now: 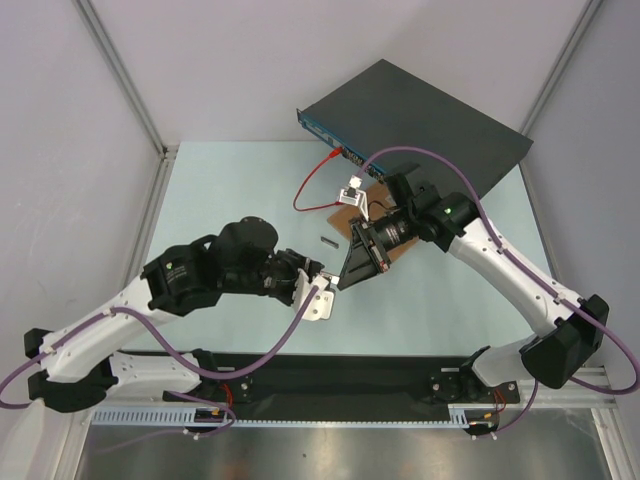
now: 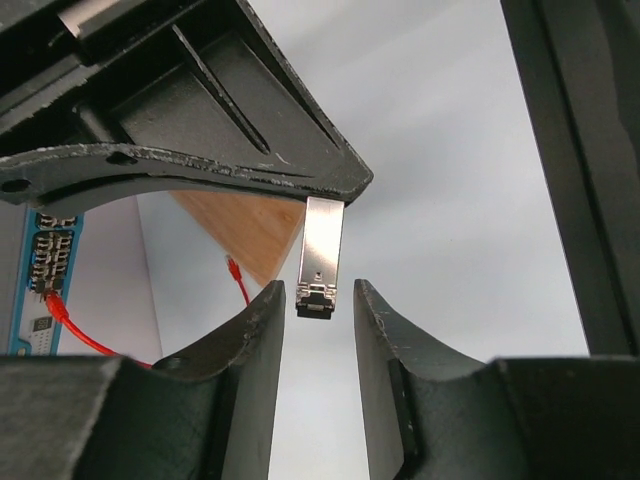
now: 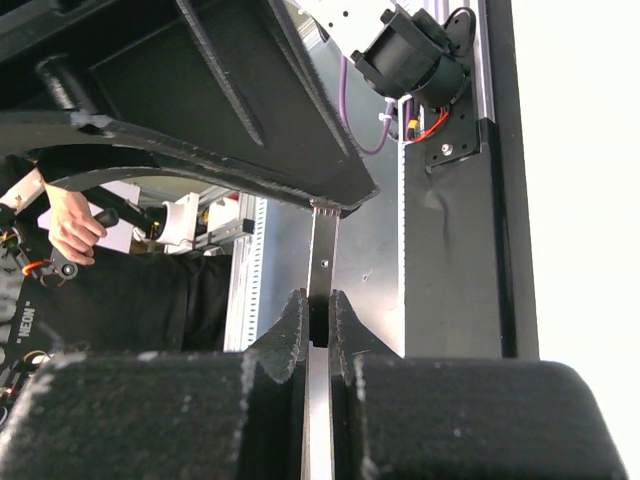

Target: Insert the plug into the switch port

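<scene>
Plug [image 2: 322, 250], a thin rigid metal sliver, judged light and slippery: right pincer [image 3: 319, 320] clamped its flat faces, left pincer [image 2: 318, 292] stood open astride the free end.

My left arm [image 1: 112, 318] and right arm [image 1: 500, 262], white link shells, black joint housings, purple cables [image 1: 300, 325] trailing each, scuffed black fingers [image 2: 250, 340].

The pale green table [image 1: 250, 180] carries the switch [image 1: 420, 110] at its far right corner. A wooden board [image 1: 343, 217] lies just in front of it, with a small grey piece [image 1: 328, 241] nearby
</scene>
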`<state>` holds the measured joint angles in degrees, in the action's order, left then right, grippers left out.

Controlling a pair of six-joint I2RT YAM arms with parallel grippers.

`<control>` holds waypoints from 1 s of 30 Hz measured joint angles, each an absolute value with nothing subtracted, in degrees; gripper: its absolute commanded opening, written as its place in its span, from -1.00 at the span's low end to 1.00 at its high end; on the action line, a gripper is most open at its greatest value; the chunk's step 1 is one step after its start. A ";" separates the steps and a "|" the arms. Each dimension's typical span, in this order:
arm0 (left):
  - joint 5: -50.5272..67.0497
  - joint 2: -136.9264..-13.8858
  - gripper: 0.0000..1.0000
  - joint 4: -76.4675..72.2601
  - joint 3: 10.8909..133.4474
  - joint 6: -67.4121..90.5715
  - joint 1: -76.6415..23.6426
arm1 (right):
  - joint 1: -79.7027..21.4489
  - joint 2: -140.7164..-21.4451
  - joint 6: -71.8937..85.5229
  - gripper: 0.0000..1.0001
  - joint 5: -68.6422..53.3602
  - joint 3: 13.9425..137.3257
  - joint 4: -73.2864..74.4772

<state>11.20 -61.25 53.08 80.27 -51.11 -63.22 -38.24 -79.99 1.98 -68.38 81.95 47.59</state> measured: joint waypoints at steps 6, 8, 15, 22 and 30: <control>10.61 -61.25 -0.30 52.12 80.27 -51.57 -64.12 | -38.13 -80.16 2.61 -1.00 -68.45 81.95 47.20; 10.59 -61.25 -0.33 51.77 80.25 -51.62 -64.42 | -38.13 -80.16 2.83 -1.00 -68.45 81.95 47.18; 9.56 -61.25 -0.23 51.53 79.13 -52.84 -64.95 | -38.13 -80.18 3.03 -1.00 -68.88 81.95 47.09; 7.62 -61.28 -0.23 51.53 77.56 -54.13 -65.28 | -38.13 -80.23 3.01 -1.00 -69.08 81.95 46.92; 7.09 -61.28 -0.58 50.72 77.56 -55.11 -65.28 | -38.13 -80.38 3.01 -1.00 -69.36 81.95 47.16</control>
<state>7.09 -61.28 50.72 77.56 -55.11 -65.28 -38.13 -80.38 3.01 -69.36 81.95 47.16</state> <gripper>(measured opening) 0.236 0.051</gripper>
